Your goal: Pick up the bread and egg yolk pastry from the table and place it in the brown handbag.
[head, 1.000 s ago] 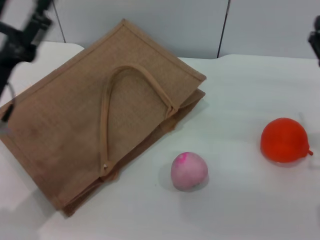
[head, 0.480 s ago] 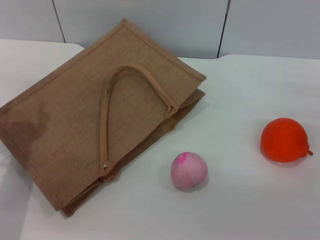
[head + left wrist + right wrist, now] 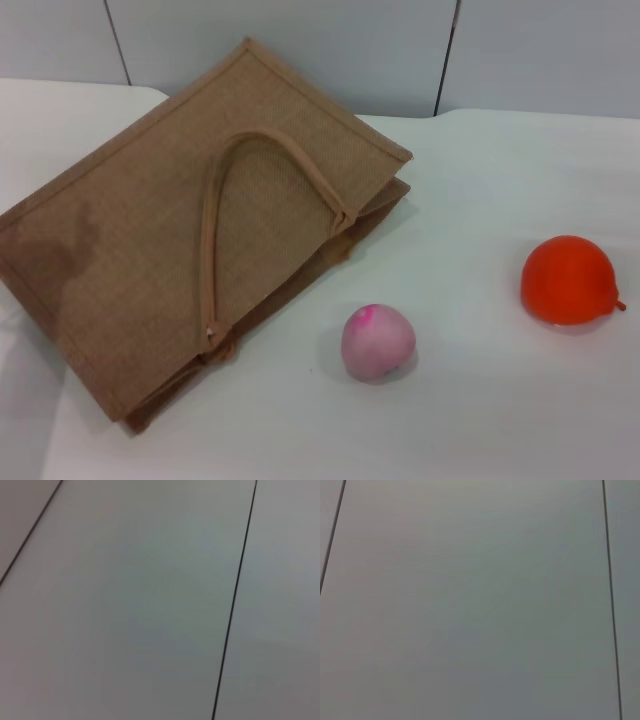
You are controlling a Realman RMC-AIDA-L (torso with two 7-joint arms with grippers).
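Head view: the tan-brown woven jute handbag (image 3: 200, 250) lies flat on the white worktop (image 3: 480, 400), mouth toward a pink ball (image 3: 378, 341) and orange-red fruit (image 3: 567, 280). Neither bread nor pastry shows, presumably already bagged. Both wrist views face grey wall panels (image 3: 150, 600); neither claw appears.

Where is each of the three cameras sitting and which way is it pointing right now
Head view: from the robot's head, looking forward and down at the white table with the brown handbag, a pink ball and an orange fruit; no arm shows.
Left wrist view: faces a plain grey panelled wall; no fingers show.
Right wrist view: faces similar grey panels; no fingers show.
Shared: both wrist views show only seamed wall.
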